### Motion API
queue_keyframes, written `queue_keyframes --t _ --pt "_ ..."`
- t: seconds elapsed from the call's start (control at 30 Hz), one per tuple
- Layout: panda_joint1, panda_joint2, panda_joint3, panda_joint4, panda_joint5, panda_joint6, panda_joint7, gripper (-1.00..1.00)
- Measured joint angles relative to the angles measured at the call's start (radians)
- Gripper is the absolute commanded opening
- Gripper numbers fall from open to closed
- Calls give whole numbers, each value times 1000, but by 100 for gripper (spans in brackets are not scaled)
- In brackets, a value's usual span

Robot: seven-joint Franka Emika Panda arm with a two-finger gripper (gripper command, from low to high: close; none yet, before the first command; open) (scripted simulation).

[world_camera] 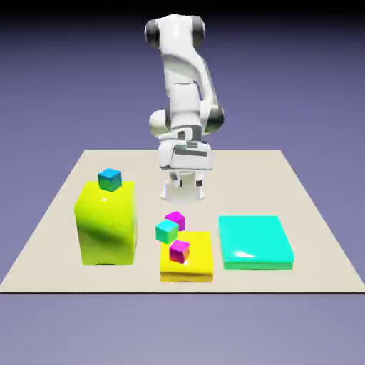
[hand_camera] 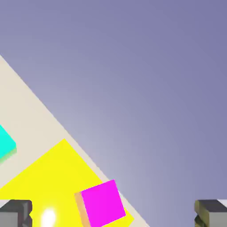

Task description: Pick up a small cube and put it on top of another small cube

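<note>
Raised above the worktop (world_camera: 264,178), tilted toward its near edge, with the hand (hand_camera: 113,215) spread wide, gripping nothing, and aimed past the flat yellow block (world_camera: 187,273).

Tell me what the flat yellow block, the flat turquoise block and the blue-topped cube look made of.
Flat yellow block: probably glossy plastic; a white glare spot shows in the hand view.
Flat turquoise block: likely smooth, shiny plastic, judging by the pale highlight near its front edge.
Blue-topped cube: perhaps plastic too; too small to be sure.
</note>
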Motion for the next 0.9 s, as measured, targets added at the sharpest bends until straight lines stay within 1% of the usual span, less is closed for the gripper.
queue_keyframes --t 0.9 --pt "286 151 -289 -43 -185 -254 -1174 0"
